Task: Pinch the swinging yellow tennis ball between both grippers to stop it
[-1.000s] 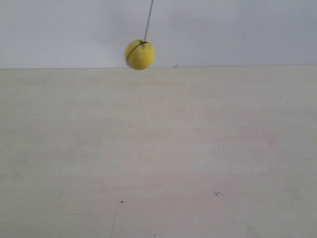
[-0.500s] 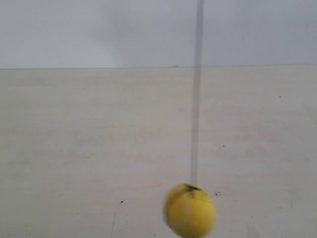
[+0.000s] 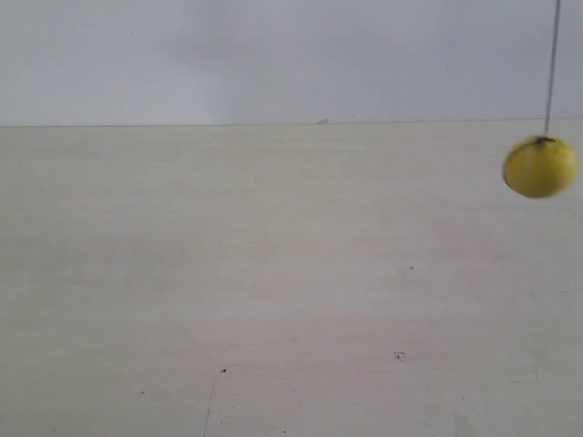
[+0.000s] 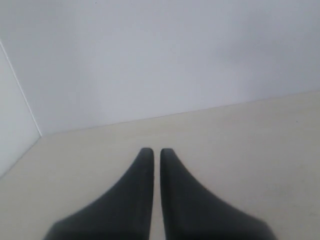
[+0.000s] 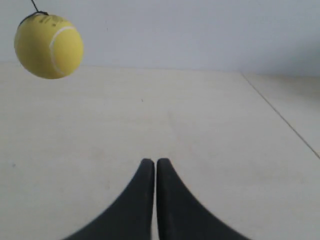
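The yellow tennis ball (image 3: 540,167) hangs on a thin string (image 3: 551,68) at the far right of the exterior view, above the pale table. The right wrist view also catches the ball (image 5: 48,46), with its pale seam showing, well ahead of my right gripper (image 5: 152,161) and off to one side. That gripper is shut with nothing in it. My left gripper (image 4: 153,151) is shut too, only a thin slit between its black jaws, and the ball does not show in the left wrist view. Neither arm appears in the exterior view.
A pale wooden table (image 3: 273,273) fills the lower part of the exterior view, backed by a plain white wall (image 3: 273,55). The table's edge (image 5: 285,120) runs along one side of the right wrist view. A wall corner (image 4: 22,95) shows in the left wrist view.
The ball swung from the upper middle, down low and close to the camera, then out to the far right of the exterior view.
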You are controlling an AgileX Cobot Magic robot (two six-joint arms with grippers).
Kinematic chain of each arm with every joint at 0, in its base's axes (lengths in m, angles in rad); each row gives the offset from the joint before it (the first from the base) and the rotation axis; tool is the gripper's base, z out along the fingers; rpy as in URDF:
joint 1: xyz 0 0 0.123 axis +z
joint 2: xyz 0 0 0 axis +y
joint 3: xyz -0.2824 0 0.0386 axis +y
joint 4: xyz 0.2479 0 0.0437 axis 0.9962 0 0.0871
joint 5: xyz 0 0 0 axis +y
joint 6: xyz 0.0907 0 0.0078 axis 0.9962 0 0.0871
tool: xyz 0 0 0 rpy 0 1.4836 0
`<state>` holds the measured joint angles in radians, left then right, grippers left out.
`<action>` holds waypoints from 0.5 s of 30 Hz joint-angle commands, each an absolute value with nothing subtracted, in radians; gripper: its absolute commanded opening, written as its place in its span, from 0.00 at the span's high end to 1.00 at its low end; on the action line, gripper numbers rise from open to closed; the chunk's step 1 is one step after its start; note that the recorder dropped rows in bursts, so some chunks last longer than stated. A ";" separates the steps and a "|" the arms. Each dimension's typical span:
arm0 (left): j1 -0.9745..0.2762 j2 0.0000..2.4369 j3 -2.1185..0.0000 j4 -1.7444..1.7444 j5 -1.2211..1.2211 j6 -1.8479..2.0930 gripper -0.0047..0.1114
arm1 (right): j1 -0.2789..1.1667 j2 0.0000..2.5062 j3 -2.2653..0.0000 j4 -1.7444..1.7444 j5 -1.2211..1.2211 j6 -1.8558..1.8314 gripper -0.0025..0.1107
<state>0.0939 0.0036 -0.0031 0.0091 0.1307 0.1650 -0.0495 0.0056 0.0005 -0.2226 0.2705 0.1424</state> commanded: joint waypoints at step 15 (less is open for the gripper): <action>0.088 0.000 0.000 -0.037 -0.335 -0.169 0.92 | -0.051 0.000 0.000 -0.248 -0.321 0.422 0.98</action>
<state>0.0939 0.0036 -0.0031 -0.1182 -0.2318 -0.0914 -0.0495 0.0056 0.0005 -0.1959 -0.1788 0.3972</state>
